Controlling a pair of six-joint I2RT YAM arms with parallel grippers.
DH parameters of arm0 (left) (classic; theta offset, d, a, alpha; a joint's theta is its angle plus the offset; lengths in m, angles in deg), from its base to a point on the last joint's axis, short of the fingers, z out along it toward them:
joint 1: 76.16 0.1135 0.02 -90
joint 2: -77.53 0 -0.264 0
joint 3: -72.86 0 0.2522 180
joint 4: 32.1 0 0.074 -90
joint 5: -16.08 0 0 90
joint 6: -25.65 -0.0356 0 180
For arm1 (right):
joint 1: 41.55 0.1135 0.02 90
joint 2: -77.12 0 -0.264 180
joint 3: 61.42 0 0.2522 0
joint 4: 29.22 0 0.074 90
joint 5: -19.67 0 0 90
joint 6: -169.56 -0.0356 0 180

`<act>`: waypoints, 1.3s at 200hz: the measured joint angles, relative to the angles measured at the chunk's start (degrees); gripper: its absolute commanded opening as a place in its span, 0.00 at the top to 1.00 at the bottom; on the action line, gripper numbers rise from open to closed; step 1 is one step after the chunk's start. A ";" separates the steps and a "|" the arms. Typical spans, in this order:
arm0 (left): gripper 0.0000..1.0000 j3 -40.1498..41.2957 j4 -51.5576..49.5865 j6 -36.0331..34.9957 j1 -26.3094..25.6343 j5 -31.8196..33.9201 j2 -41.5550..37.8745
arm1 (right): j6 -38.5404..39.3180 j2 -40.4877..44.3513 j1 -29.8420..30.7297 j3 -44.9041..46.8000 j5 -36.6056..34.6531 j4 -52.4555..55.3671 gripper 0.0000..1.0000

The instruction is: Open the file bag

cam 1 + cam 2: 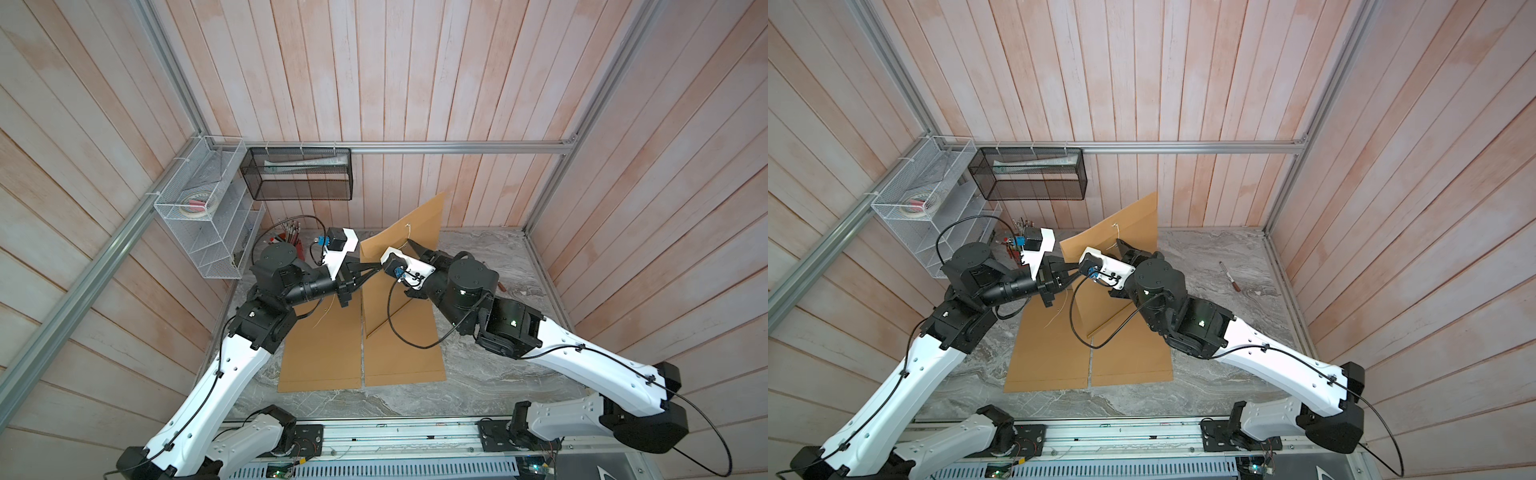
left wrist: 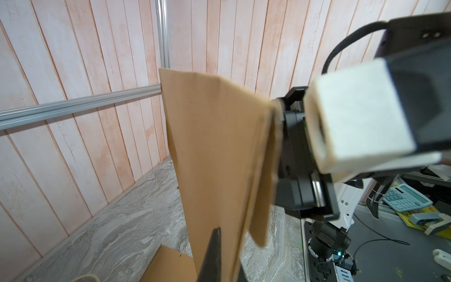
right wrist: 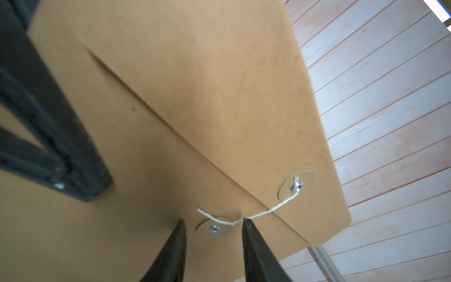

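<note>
File bag: We saw the brown file bag point(image 1: 424, 224) standing tilted on its lower edge at the middle of the table point(image 1: 498, 374). Its top corner pointed toward 1 o'clock.
Left gripper: The left gripper point(image 1: 376, 265) had its fingers pressed together on the bag's 9 o'clock edge.
Right gripper: The right gripper point(image 3: 214, 223) had its fingers apart, astride the lower disc point(image 3: 212, 228). The string point(image 3: 268, 211) ran down from the upper disc point(image 3: 296, 184) and brushed one fingertip, and nothing was clamped.
In the way: The right wrist camera crossed just in front of the left fingers. A flat bag point(image 1: 320, 349) lay at 7 o'clock and a second flat bag point(image 1: 407, 365) at 6 o'clock, under the standing one.
Around: We noted a black mesh basket point(image 1: 301, 174) at 11 o'clock, a white wire rack point(image 1: 208, 216) at 10 o'clock with a pencil pot point(image 1: 291, 235) beside it, and a marker point(image 1: 1229, 276) at 3 o'clock.
Edges: Plank walls closed three sides.
Open room: Bare marble lay from 3 to 5 o'clock.
</note>
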 measured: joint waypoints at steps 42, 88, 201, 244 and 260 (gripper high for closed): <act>1.00 0.09 0.04 -0.20 0.00 -1.07 -0.42 | 0.11 0.00 -0.13 0.00 0.74 -0.15 0.71; 1.00 0.09 0.04 -0.37 0.09 -2.67 -0.42 | 0.46 0.00 -0.15 0.00 1.79 -0.20 0.77; 1.00 0.42 0.26 -0.66 0.09 -3.85 -0.39 | 0.92 0.02 -0.17 0.00 3.72 -0.35 1.00; 1.00 0.85 0.50 -0.63 0.09 -3.82 -0.42 | 0.79 0.02 -0.20 0.00 3.74 -0.31 1.00; 1.00 1.16 0.74 -0.63 0.09 -3.78 -0.50 | 0.37 0.02 -0.20 0.00 3.72 -0.31 1.00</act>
